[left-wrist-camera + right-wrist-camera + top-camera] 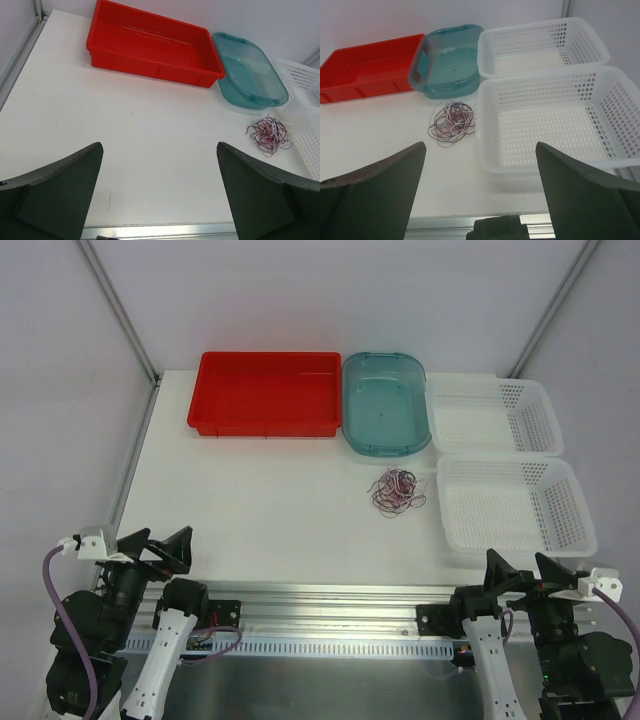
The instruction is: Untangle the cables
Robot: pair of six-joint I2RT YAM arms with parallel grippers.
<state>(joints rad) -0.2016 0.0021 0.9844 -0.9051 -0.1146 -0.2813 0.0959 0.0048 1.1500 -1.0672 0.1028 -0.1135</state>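
The cables (397, 491) lie as one small tangle of thin white, dark red and black loops on the white table, just left of the near white basket. The same tangle of cables (269, 135) shows at the right of the left wrist view, and the cables (452, 121) sit centre-left in the right wrist view. My left gripper (160, 547) rests open at the table's near left edge, far from the tangle. My right gripper (520, 570) stands open at the near right edge, nothing between its fingers.
A red tray (265, 392) and a teal tub (386, 403) stand at the back. Two white perforated baskets, one at the back (492, 415) and one nearer (514, 504), line the right side. An aluminium rail (330, 615) runs along the near edge.
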